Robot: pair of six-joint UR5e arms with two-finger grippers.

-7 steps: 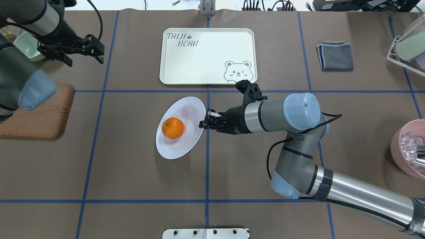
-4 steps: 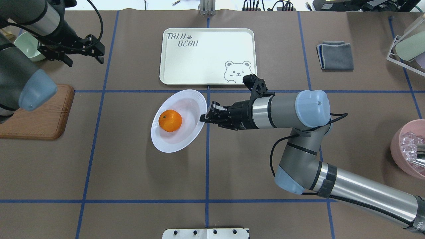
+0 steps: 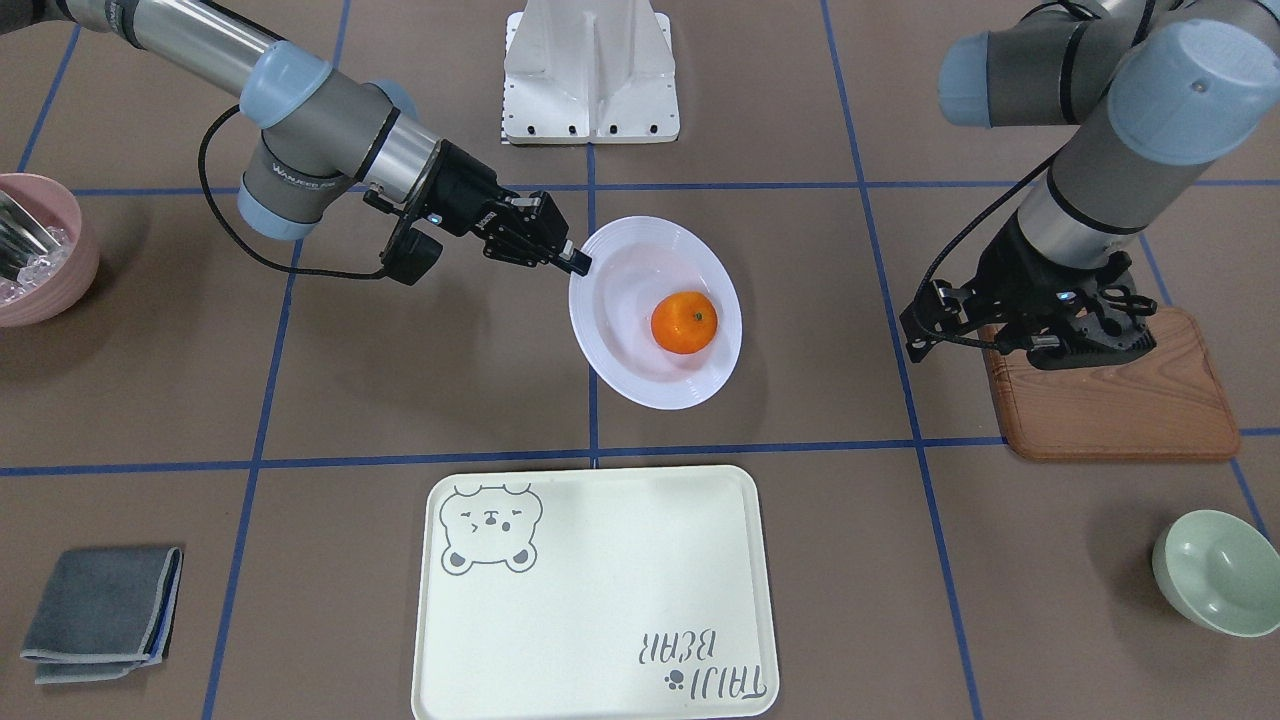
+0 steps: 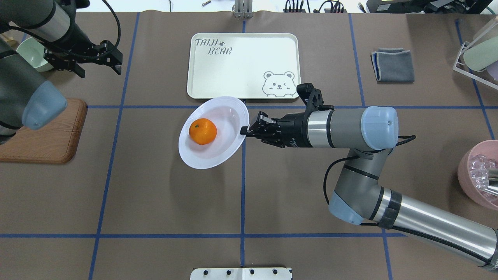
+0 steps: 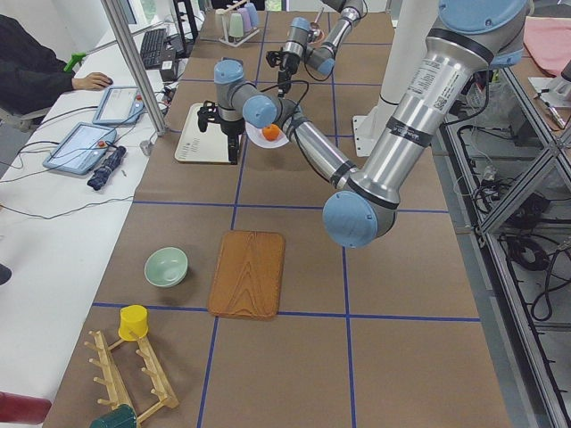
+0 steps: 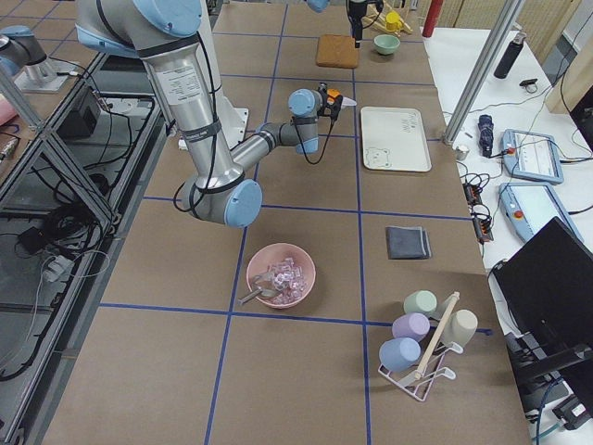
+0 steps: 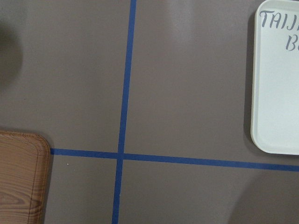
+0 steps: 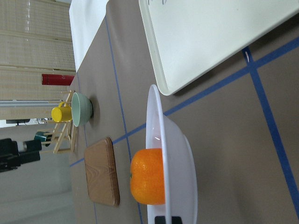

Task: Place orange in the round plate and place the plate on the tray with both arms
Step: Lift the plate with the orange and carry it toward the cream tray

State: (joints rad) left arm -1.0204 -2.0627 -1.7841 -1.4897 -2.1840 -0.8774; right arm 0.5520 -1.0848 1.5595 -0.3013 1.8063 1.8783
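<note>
The orange (image 4: 202, 131) (image 3: 684, 322) (image 8: 147, 176) lies in the well of the round plate (image 4: 218, 151) (image 3: 640, 370) (image 8: 180, 158). My right gripper (image 4: 244, 131) (image 3: 578, 264) is shut on the plate's right rim and holds it tilted above the table. The plate's far rim reaches the near edge of the tray (image 4: 243, 66) (image 3: 600, 590) (image 8: 201, 42). My left gripper (image 4: 100, 72) (image 3: 975, 345) hangs open and empty far to the left, near the wooden board. The left wrist view shows only table and corners of the tray (image 7: 278, 93) and the wooden board.
A brown wooden board (image 4: 46, 136) and a pale green bowl (image 4: 33, 52) sit at the left. At the right are a grey folded cloth (image 4: 393, 65), a pink bowl of ice (image 4: 478, 171) and a cup rack (image 4: 476, 54).
My right gripper has carried the plate with the orange away from me toward the tray and raised it a little. The left arm has not moved.
</note>
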